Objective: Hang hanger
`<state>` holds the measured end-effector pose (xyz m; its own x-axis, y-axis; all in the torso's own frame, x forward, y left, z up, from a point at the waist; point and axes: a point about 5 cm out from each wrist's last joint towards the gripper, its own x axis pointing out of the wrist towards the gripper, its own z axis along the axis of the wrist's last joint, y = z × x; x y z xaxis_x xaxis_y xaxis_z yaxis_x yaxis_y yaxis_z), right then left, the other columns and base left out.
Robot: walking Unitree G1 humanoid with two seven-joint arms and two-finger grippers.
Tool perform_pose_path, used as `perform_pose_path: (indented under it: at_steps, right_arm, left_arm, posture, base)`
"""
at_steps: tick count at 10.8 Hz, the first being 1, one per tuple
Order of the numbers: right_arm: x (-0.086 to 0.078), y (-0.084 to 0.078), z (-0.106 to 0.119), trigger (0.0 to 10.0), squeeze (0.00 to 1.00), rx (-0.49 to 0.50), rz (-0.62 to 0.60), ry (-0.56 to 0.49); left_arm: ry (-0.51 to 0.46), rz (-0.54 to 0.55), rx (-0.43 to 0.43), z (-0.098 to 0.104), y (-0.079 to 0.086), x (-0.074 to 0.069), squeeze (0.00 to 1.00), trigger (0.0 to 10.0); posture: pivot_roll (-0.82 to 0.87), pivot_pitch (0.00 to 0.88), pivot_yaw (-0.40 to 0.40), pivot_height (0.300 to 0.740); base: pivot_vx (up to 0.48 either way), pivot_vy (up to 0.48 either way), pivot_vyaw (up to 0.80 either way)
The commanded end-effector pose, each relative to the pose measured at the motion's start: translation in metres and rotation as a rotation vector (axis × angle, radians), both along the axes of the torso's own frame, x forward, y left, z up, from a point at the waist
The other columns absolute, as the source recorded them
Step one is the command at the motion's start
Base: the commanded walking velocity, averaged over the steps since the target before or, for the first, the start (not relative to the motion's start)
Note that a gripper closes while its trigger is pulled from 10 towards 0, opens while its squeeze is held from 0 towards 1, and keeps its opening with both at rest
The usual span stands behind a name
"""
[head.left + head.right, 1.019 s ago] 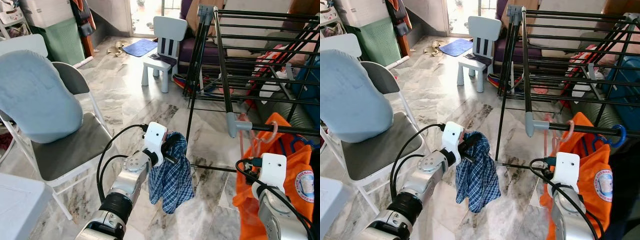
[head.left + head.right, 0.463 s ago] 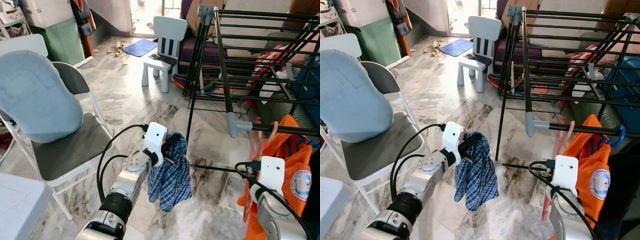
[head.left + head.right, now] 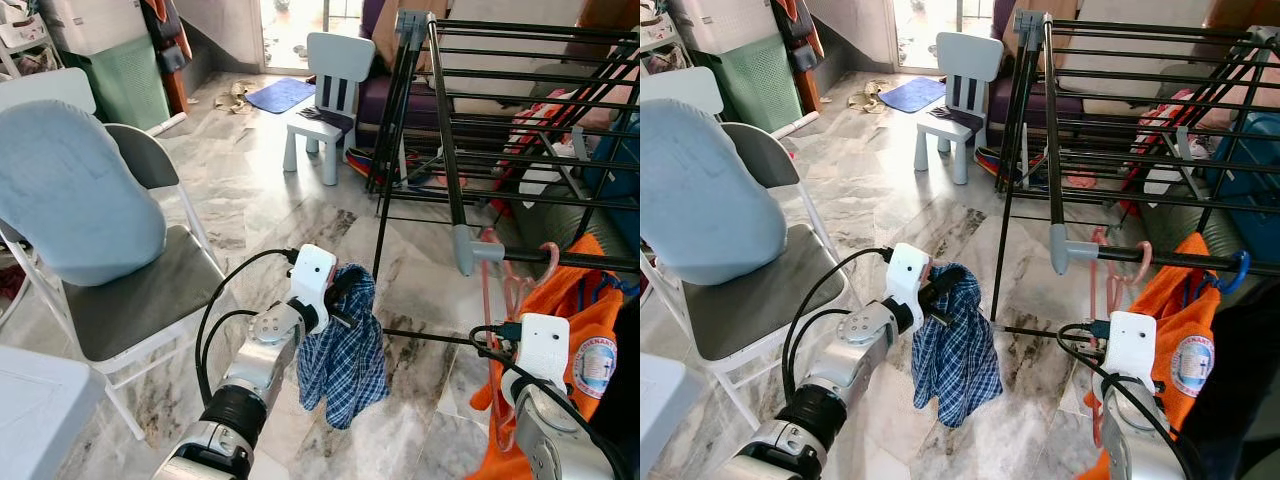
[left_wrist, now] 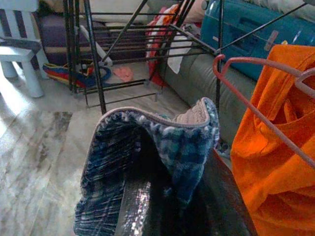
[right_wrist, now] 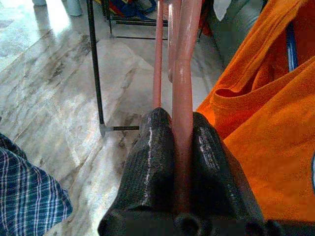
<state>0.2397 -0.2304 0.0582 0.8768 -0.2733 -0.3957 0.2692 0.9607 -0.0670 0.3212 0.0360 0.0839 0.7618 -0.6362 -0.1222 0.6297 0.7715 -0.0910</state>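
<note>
A pink hanger (image 3: 516,287) stands upright between the fingers of my right gripper (image 5: 172,123), which is shut on one of its shoulder arms. Its hook reaches the front rail (image 3: 1185,261) of the black drying rack, just beside the grey end cap (image 3: 465,249); I cannot tell whether it rests on the rail. An orange shirt (image 3: 588,318) hangs from the same rail on a blue hanger, right against my right arm. My left gripper (image 3: 342,300) is held out over the floor left of the rack, shut on a blue plaid cloth (image 3: 345,362) that droops from it.
A grey folding chair (image 3: 135,295) with a light blue cushion stands at my left. A white child's chair (image 3: 325,100) and a blue mat lie further back. Marble floor (image 3: 260,200) is open between the chairs and the rack. A teal case (image 4: 256,34) lies behind the rack.
The pink hanger swung and blurred half a second ago; it now stands steady with its hook at the rail. The orange shirt shifted right. My left arm barely moved.
</note>
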Motion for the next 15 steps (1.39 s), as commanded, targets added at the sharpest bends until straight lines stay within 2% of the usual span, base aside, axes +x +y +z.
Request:
perform_pose_path:
  at_steps: [1, 4, 5, 6, 7, 12, 13, 14, 15]
  right_arm:
    - [-0.003, 0.002, -0.002, 0.0, 0.0, -0.002, 0.015, 0.013]
    - [-0.01, 0.005, -0.004, 0.0, 0.0, -0.007, 0.064, 0.024]
    - [-0.012, 0.004, -0.005, 2.0, 0.0, -0.011, 0.072, 0.029]
    - [-0.015, 0.003, -0.006, 4.6, 0.0, -0.033, 0.087, 0.032]
    - [-0.017, 0.0, -0.006, 10.0, 1.0, -0.041, 0.054, 0.033]
    - [-0.012, -0.004, -0.003, 10.0, 1.0, -0.054, 0.041, 0.022]
    - [-0.012, -0.005, -0.002, 10.0, 0.93, -0.061, 0.035, 0.024]
    - [-0.012, -0.007, -0.002, 10.0, 0.56, -0.067, 0.029, 0.027]
    - [-0.013, -0.009, -0.003, 10.0, 0.0, -0.069, 0.022, 0.031]
  left_arm:
    - [-0.01, -0.004, 0.013, 0.004, -0.002, 0.002, 0.0, 10.0]
    - [-0.011, -0.004, 0.014, 0.004, -0.002, 0.002, 0.0, 10.0]
    - [-0.011, -0.006, 0.015, 0.003, -0.002, 0.002, 0.0, 10.0]
    - [-0.011, -0.008, 0.016, 0.004, -0.002, 0.002, 0.0, 10.0]
    - [-0.012, -0.011, 0.016, 0.004, -0.003, 0.002, 0.0, 10.0]
    - [-0.013, -0.015, 0.015, 0.004, -0.003, 0.002, 0.0, 10.0]
    - [-0.012, -0.015, 0.015, 0.004, -0.004, 0.002, 0.0, 10.0]
    - [-0.012, -0.015, 0.014, 0.004, -0.004, 0.002, 0.0, 10.0]
    - [-0.011, -0.016, 0.013, 0.004, -0.004, 0.001, 0.0, 10.0]
  posture:
    - [-0.06, 0.0, -0.026, 0.74]
    - [-0.06, 0.0, -0.025, 0.74]
    - [-0.07, 0.0, -0.023, 0.74]
    - [-0.07, 0.0, -0.022, 0.74]
    - [-0.07, 0.0, -0.021, 0.74]
    - [-0.06, 0.0, -0.021, 0.74]
    - [-0.06, 0.0, -0.021, 0.74]
    - [-0.06, 0.0, -0.021, 0.74]
    - [-0.06, 0.0, -0.022, 0.74]
  base:
    - [0.0, 0.0, 0.0]
    - [0.0, 0.0, 0.0]
    - [0.0, 0.0, 0.0]
    - [0.0, 0.0, 0.0]
    - [0.0, 0.0, 0.0]
    - [0.0, 0.0, 0.0]
    - [0.0, 0.0, 0.0]
    - [0.0, 0.0, 0.0]
    - [0.0, 0.0, 0.0]
